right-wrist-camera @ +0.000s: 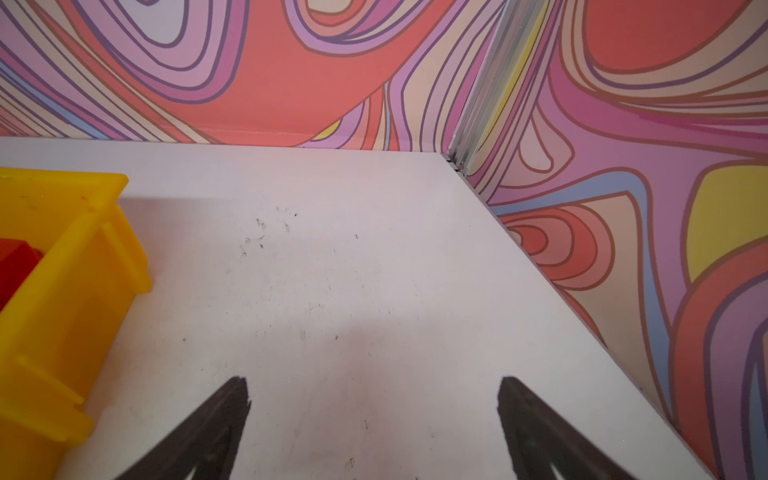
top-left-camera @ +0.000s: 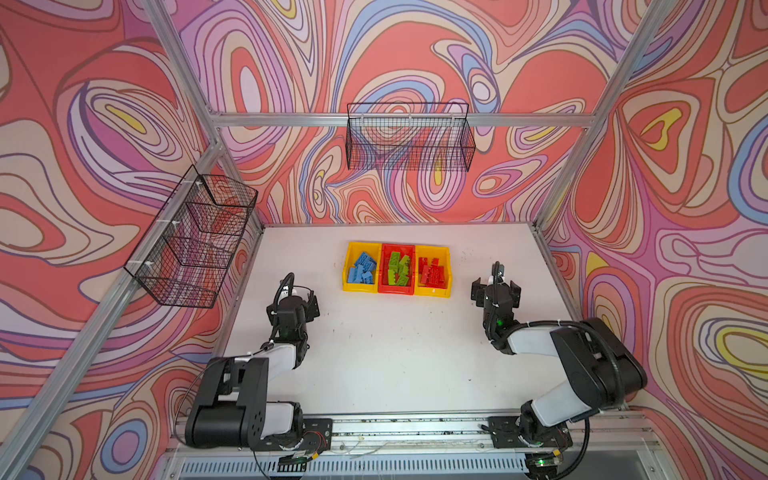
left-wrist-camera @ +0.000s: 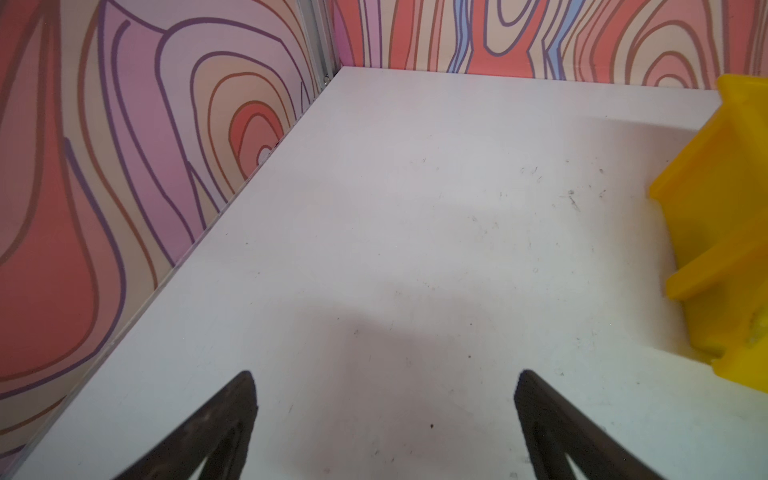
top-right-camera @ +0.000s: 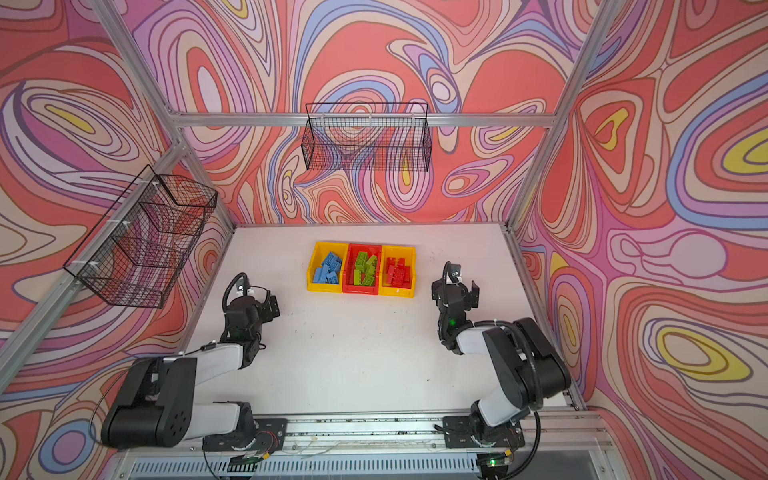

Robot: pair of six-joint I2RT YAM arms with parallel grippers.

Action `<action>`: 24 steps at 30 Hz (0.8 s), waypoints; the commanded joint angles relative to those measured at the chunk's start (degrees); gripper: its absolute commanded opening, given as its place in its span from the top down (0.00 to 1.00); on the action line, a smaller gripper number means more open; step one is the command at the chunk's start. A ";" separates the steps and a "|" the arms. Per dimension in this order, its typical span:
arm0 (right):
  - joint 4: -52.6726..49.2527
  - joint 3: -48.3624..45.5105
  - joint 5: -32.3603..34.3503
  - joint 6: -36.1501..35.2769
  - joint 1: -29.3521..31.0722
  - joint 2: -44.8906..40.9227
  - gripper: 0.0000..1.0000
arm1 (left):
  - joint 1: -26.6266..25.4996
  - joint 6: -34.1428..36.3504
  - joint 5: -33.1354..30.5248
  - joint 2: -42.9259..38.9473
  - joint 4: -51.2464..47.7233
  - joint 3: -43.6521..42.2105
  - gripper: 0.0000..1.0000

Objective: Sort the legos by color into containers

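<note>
Blue, green, red legos (top-left-camera: 398,268) lie sorted in bins (top-left-camera: 397,291).
Left gripper (left-wrist-camera: 384,376), right gripper (right-wrist-camera: 374,380) spread, empty; sorting looks done, no pick due.

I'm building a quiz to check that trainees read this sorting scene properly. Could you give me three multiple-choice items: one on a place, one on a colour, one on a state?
1. The green legos lie:
A. on the table
B. in the red bin
C. in a wire basket

2. The legos in the yellow bin nearest the right hand are:
A. blue
B. red
C. green

3. The left hand is:
A. open and empty
B. shut on a lego
C. shut and empty

Answers:
1 B: both top views show them in the middle bin of the row.
2 B: they look red in both top views.
3 A: its wrist view shows the jaws wide apart with nothing between them.
</note>
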 commanded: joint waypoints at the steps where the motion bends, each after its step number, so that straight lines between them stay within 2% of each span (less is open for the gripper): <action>1: 9.84 -0.86 -6.00 -5.82 -0.49 2.22 0.02 | 0.44 1.90 6.50 5.76 15.81 -1.71 0.00; 3: 15.17 -2.23 -6.49 -7.25 -0.62 3.96 0.02 | 0.45 3.58 10.19 8.17 19.37 -2.02 0.01; 4: 13.06 -1.74 -8.09 -5.78 -1.62 3.44 0.02 | 0.47 3.78 11.57 7.10 15.57 -1.06 0.01; 6: 15.24 -3.40 -10.42 -2.63 -4.53 2.91 0.02 | 0.49 3.68 11.59 6.72 11.65 0.70 0.01; 7: 18.01 -5.14 -12.56 0.44 -7.22 3.01 0.02 | 0.67 3.59 11.77 7.80 11.59 1.76 0.00; 8: 20.58 -6.43 -17.66 3.68 -11.48 4.34 0.02 | 0.77 3.71 12.36 7.83 8.88 3.00 0.00; 9: 27.41 -7.65 -20.26 5.93 -14.29 7.13 0.02 | 0.78 3.61 12.74 7.02 6.14 3.59 0.00; 10: 20.28 -6.66 -22.36 5.80 -14.48 4.92 0.02 | 0.84 3.63 12.80 7.07 7.09 3.27 0.00; 12: 21.13 -5.35 -26.14 4.22 -14.58 6.29 0.02 | 0.95 3.74 12.98 7.79 8.97 2.86 0.00; 13: 18.18 -4.75 -26.50 4.05 -14.59 5.54 0.02 | 0.95 3.62 13.00 7.35 7.57 3.22 0.00; 24: 20.02 -5.16 -25.79 3.74 -14.56 5.87 0.02 | 0.95 3.49 12.70 7.56 8.46 2.92 0.00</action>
